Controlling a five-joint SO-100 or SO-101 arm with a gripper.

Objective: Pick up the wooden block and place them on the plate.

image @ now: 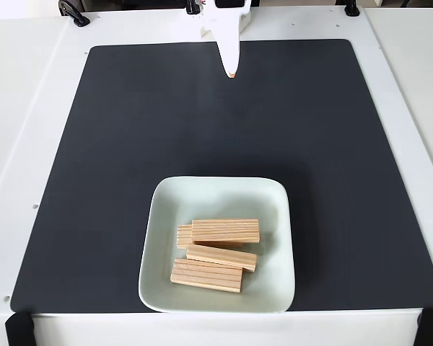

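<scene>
The pale mint-green plate [166, 209] sits near the front middle of the black mat in the fixed view. Several wooden blocks lie in it in a loose pile: one [226, 230] on top, one [221, 256] under it, one [206, 275] nearest the front, and the end of another [184, 236] poking out at the left. My white gripper [232, 72] hangs at the far edge of the mat, well away from the plate. Its fingers come to one narrow tip, with nothing held.
The black mat [115, 144] covers most of the white table [29, 108]. Black clamps [73, 12] sit at the table's far edge, and black corner pieces [19, 329] at the front.
</scene>
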